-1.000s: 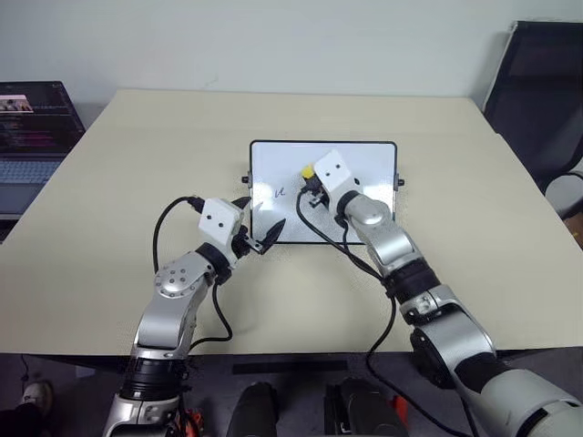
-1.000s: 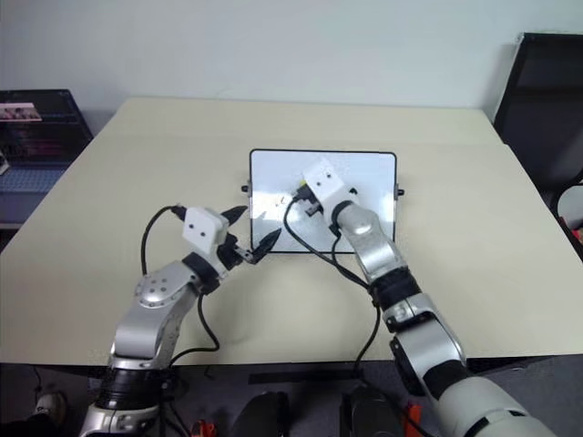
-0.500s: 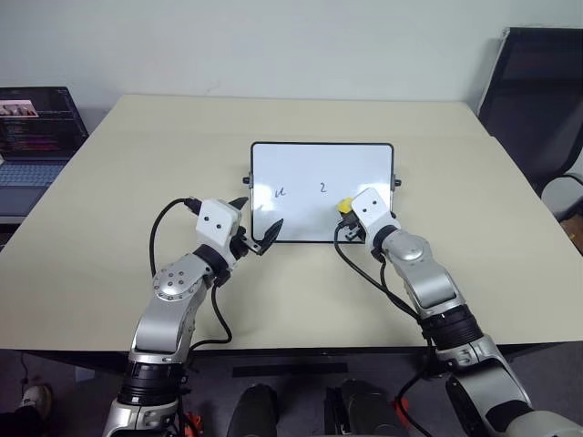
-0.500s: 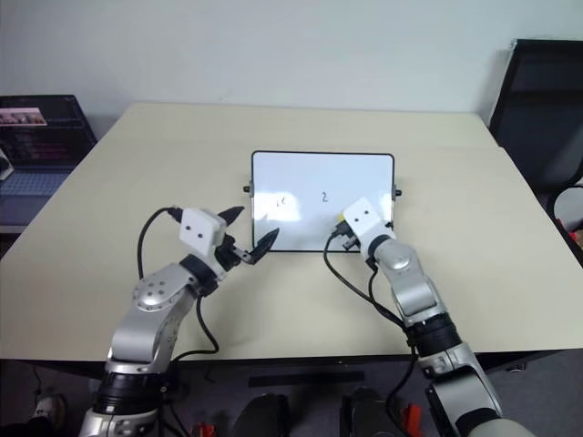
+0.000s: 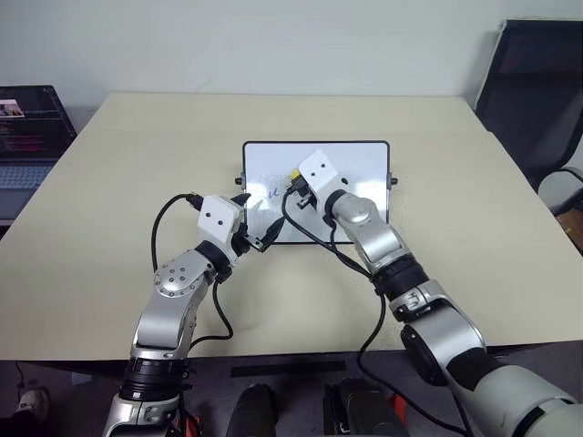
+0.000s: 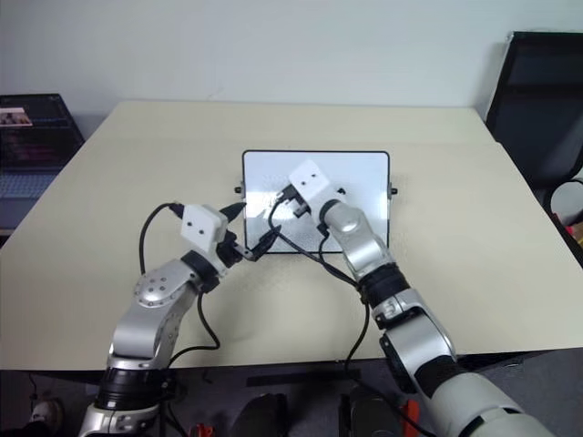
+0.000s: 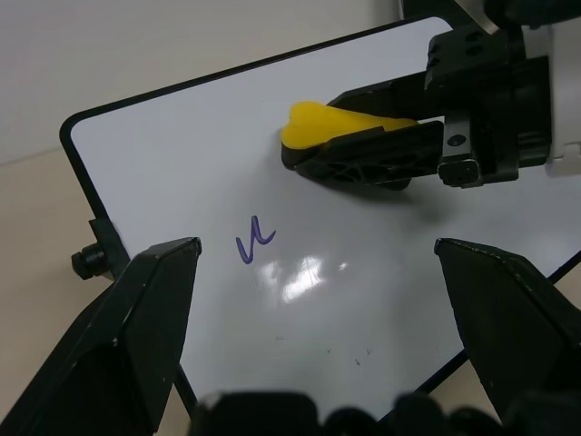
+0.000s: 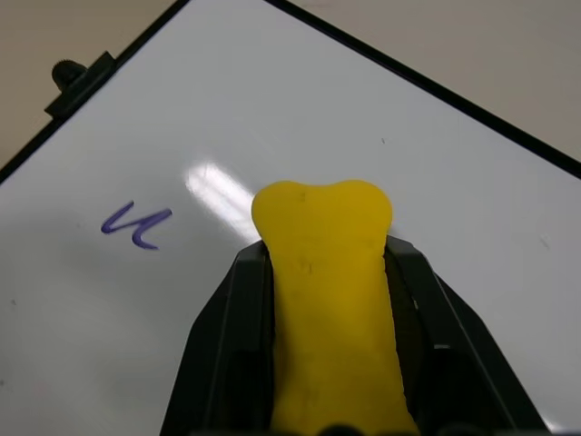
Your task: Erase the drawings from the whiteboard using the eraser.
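Right fingers (image 8: pixel 318 363) clamped on the eraser (image 8: pixel 322 272), hiding middle of whiteboard (image 7: pixel 182 182). Left fingers (image 7: pixel 163 300) spread open. Only one drawing (image 7: pixel 255 243) visible.

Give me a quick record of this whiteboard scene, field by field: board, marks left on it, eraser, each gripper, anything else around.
surface: beige table
whiteboard: lying flat mid-table
drawings: one purple squiggle visible, on the board's left part
eraser: yellow, clamped in the right gripper, over the board to the right of the squiggle
right gripper: shut on the eraser
left gripper: open, holding nothing, at the board's near left corner
background: laptop at far left
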{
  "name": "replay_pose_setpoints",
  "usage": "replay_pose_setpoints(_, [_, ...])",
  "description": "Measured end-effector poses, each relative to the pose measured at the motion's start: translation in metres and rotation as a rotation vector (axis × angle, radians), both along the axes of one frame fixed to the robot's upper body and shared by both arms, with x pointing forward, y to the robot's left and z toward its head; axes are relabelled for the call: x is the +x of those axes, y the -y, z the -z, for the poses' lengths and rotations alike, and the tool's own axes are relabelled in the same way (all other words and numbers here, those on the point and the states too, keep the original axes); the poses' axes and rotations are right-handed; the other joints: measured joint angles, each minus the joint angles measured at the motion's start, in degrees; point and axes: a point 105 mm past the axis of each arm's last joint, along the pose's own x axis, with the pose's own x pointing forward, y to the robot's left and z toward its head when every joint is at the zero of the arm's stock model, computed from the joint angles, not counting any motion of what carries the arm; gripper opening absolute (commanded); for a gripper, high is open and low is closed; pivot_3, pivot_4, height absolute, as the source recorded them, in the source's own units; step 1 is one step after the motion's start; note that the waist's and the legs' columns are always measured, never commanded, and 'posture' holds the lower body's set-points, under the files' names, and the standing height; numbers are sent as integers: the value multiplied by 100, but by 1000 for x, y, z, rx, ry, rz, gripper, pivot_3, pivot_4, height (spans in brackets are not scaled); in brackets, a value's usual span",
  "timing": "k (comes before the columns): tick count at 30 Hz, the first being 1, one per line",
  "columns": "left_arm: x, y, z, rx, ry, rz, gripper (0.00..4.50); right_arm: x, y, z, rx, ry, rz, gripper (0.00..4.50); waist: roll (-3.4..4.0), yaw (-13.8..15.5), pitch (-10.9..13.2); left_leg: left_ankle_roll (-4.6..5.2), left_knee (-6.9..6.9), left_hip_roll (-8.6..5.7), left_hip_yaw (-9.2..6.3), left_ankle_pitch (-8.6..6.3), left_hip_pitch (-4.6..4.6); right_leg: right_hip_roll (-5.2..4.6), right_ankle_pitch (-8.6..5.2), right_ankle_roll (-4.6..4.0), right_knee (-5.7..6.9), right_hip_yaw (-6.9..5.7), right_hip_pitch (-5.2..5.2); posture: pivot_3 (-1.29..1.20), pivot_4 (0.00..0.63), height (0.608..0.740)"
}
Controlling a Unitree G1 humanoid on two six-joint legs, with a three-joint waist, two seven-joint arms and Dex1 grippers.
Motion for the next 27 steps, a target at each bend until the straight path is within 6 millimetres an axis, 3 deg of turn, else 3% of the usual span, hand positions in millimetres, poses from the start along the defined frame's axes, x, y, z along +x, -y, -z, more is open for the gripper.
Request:
replay_pose_setpoints(8, [-3,-5,7,-5,-18,-30,4500,-16,49,29,-51,-6,36,1200,-2,103,-1,5,19,-2,-6,3,4,-12,-17,30,-4,-2,17,0,150,740])
replay_pose_setpoints(11, [-4,-5,6,-5,-17,-30,4500,-23,73,40,-90,-26,67,1200,-2,108,-2,13,22,-1,0,9,24,-16,-29,-3,0,6,27,0,150,740])
replay_pose_setpoints(13, [-4,-5,6,-5,-17,-28,4500,-26,78,42,-99,-31,77,1200,-3,98,-2,18,22,0,2,12,30,-19,-22,-12,1,7,27,0,150,740])
replay_pose_setpoints(18, [-2,-4,3,-3,-9,-21,4500,-23,73,40,-87,-39,81,1200,-3,63,-2,22,22,-1,4,15,32,-15,-17,-17,4,6,26,0,150,740])
replay_pose_setpoints(27, [-1,1,-1,1,2,6,4500,0,13,7,-19,0,35,1200,0,-42,0,21,6,-1,6,14,22,-2,0,6,2,3,10,0,150,740])
